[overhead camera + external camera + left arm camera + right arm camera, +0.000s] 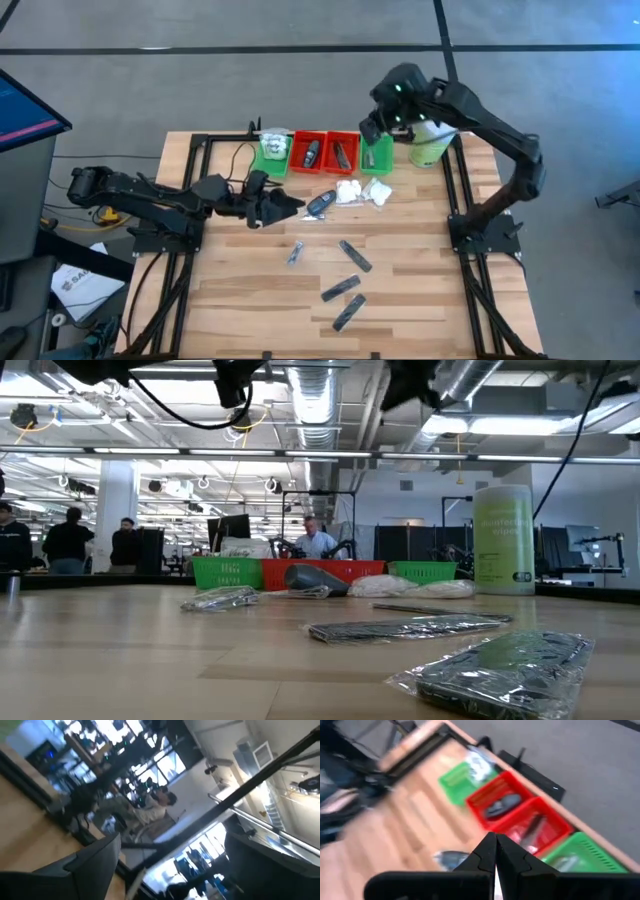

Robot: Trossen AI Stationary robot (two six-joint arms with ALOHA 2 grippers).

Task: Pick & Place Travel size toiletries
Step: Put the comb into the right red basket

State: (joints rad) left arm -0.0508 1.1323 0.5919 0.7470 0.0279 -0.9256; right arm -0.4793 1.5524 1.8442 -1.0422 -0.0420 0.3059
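- Grey floor (300,70) around the wooden table (250,300), with dark lines crossing it
- Ceiling with silver ducts (320,400) and long lamps
- People (70,540) stand far behind, near a white column (115,510)

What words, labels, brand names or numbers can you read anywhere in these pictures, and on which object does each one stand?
No text reads clearly enough to quote.
Pale green canister: lines of print on its label, too blurred to read.
Paper sheet on the floor left of the table: dark print, too small to read.
Clear wrapped bars: no legible print.
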